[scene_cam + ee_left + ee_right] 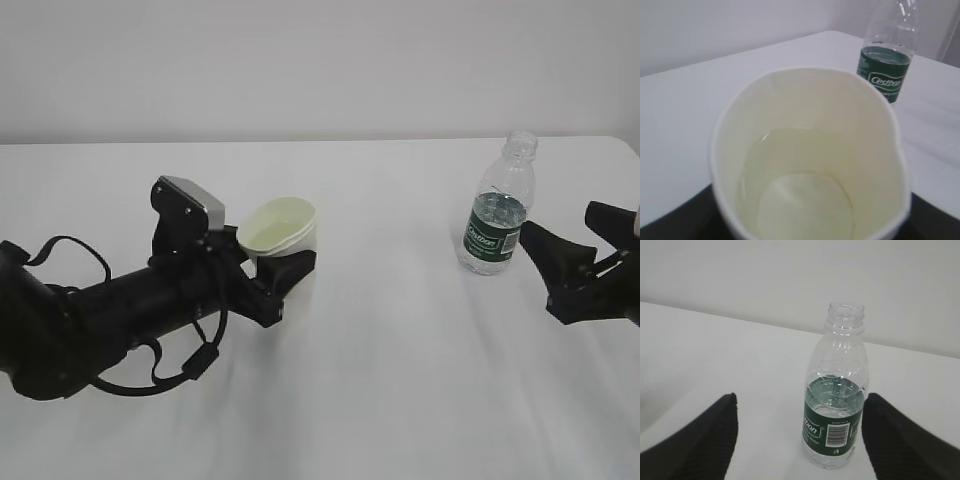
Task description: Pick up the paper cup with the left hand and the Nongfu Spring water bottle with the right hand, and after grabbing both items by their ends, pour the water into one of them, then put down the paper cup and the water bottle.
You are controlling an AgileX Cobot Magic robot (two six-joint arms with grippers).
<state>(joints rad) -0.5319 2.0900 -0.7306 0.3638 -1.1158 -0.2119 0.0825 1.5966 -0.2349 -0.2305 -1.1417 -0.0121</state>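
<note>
1. In the middle left of the exterior view, the left gripper [283,283] hugs the paper cup [280,232], which leans a little. At the right, the C'estbon water bottle [499,208] stands on the white table [400,380]. The right gripper [568,262] waits just beside it, jaws wide, holding nothing.
2. In the left wrist view, the cup [810,155] fills the frame and has some water inside. Its rim looks squashed, so squeeze gently and keep it level.
3. In the right wrist view, the bottle [836,395] stands between the open jaws. Stay still and open while the left gripper carries the cup away to put it down.
</note>
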